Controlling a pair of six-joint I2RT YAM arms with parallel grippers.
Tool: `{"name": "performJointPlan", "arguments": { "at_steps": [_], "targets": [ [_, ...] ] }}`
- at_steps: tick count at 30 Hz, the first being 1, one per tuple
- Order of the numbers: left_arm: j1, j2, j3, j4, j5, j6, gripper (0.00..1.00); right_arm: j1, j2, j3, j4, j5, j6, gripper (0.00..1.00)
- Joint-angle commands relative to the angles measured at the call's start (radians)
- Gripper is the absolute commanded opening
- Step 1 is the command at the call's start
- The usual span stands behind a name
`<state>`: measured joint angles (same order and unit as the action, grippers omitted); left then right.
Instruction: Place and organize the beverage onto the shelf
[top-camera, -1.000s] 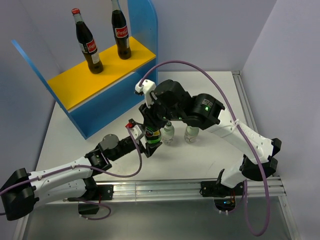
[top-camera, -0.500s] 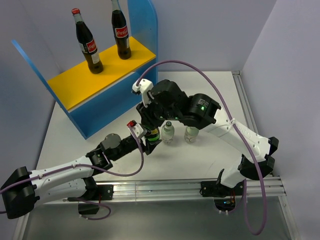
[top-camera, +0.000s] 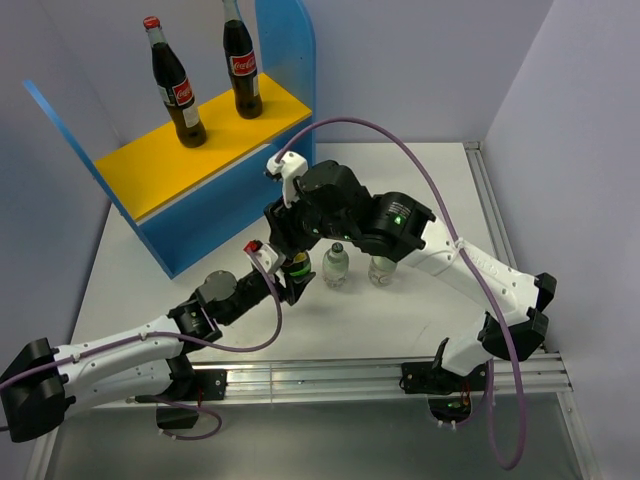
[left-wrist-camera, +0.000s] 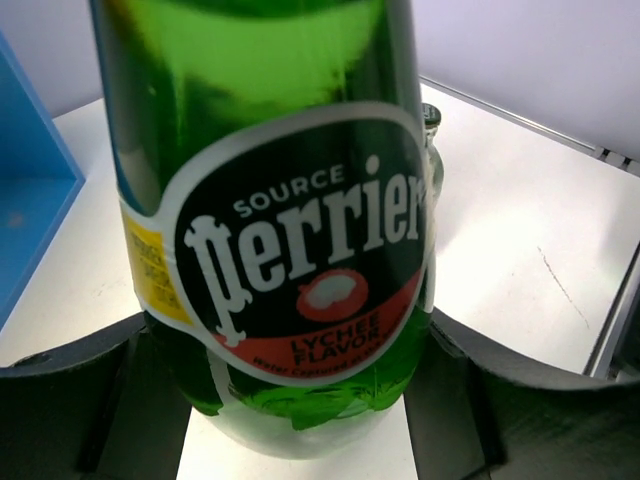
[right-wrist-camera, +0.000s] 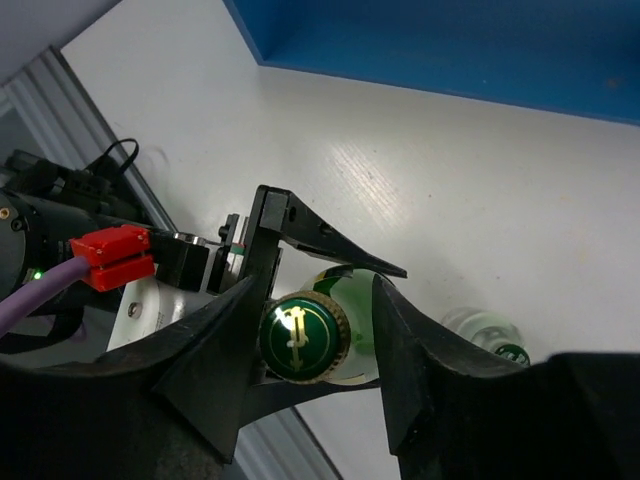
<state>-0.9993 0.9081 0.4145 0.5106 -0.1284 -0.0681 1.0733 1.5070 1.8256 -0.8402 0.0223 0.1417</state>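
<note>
The small dark green bottle (top-camera: 297, 266) is held up in the air in front of the shelf (top-camera: 150, 180). My left gripper (top-camera: 291, 282) is shut on its labelled body (left-wrist-camera: 280, 250), a finger (left-wrist-camera: 120, 370) on each side. My right gripper (top-camera: 293, 240) is open over its green-and-gold cap (right-wrist-camera: 303, 337). One of its fingers (right-wrist-camera: 215, 340) touches the cap; the other stands apart. Two small clear bottles (top-camera: 336, 265) (top-camera: 381, 268) stand just to the right. Two tall cola bottles (top-camera: 175, 85) (top-camera: 241, 65) stand on the shelf's yellow top board.
The shelf's blue front panel (right-wrist-camera: 450, 50) is close behind the green bottle, and its blue side panel (top-camera: 290, 60) rises at the back. One clear bottle (right-wrist-camera: 490, 335) is beside my right finger. A metal rail (top-camera: 330, 375) runs along the table's near edge. Purple cables loop over both arms.
Both grippers and the green bottle have shifted a little left and towards the shelf, away from the clear bottles. The clear bottles and cola bottles have not moved.
</note>
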Motion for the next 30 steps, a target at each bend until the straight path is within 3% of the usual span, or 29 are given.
{"name": "performJointPlan", "arguments": {
  "at_steps": [1, 6, 11, 13, 16, 19, 21, 25, 30],
  "targets": [
    [0.002, -0.034, 0.018, 0.118, -0.043, -0.01, 0.0, 0.019, -0.059, -0.014, 0.138, -0.024, 0.094, 0.59],
    [0.001, -0.058, 0.004, 0.121, -0.04, -0.012, 0.0, 0.019, -0.077, -0.028, 0.148, 0.06, 0.11, 0.59],
    [0.001, -0.049, 0.017, 0.083, -0.068, -0.006, 0.0, 0.016, -0.122, -0.055, 0.199, 0.068, 0.125, 0.52],
    [0.001, -0.051, 0.018, 0.078, -0.071, -0.004, 0.0, 0.013, -0.129, -0.064, 0.202, 0.099, 0.118, 0.47],
    [0.002, -0.066, 0.012, 0.083, -0.063, -0.013, 0.0, 0.01, -0.131, -0.09, 0.188, 0.218, 0.082, 0.29],
    [0.002, -0.08, 0.013, 0.075, -0.05, -0.021, 0.0, 0.01, -0.133, -0.133, 0.187, 0.319, 0.044, 0.2],
    [0.002, -0.087, 0.015, 0.072, -0.048, -0.022, 0.0, 0.01, -0.126, -0.152, 0.19, 0.349, 0.035, 0.2],
    [0.002, -0.094, 0.02, 0.071, -0.042, -0.024, 0.0, 0.008, -0.096, -0.169, 0.184, 0.328, 0.024, 0.15],
    [0.002, -0.072, 0.043, 0.059, -0.05, -0.019, 0.0, 0.016, -0.087, -0.172, 0.207, 0.147, -0.013, 0.12]
  ]
}}
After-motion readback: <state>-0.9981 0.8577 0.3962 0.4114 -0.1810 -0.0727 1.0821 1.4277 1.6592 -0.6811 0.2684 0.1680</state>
